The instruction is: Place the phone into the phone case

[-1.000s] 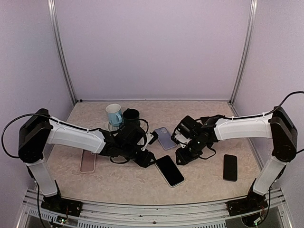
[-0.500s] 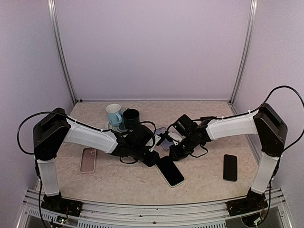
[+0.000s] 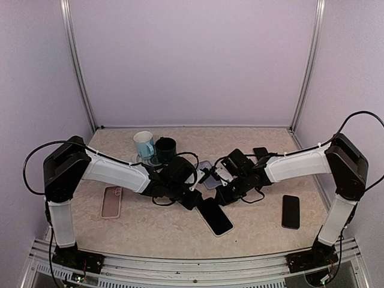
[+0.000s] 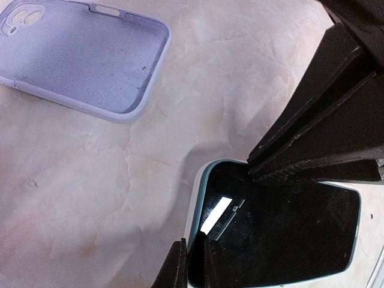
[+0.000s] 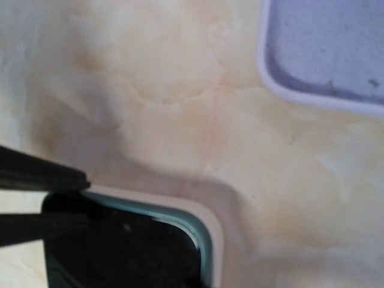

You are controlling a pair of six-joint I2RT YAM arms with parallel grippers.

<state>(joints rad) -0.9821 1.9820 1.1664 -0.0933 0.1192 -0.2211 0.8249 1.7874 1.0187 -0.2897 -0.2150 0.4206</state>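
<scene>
While the phone (image 3: 215, 216) lies on the desk (image 3: 150, 228) near the empty case (image 4: 84, 54), the left fingers (image 4: 179, 267) pinch its rim through a narrow gap; the right fingers (image 4: 324, 120), slightly apart, straddle the rim at its end.

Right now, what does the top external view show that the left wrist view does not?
Top external only: the left arm and right arm, a light blue mug, a black mug, a pink flat item and a second black phone. Left wrist only: the empty inside and camera cutout of the lilac case. Both: the lilac case and the pale-edged phone beside it.
</scene>
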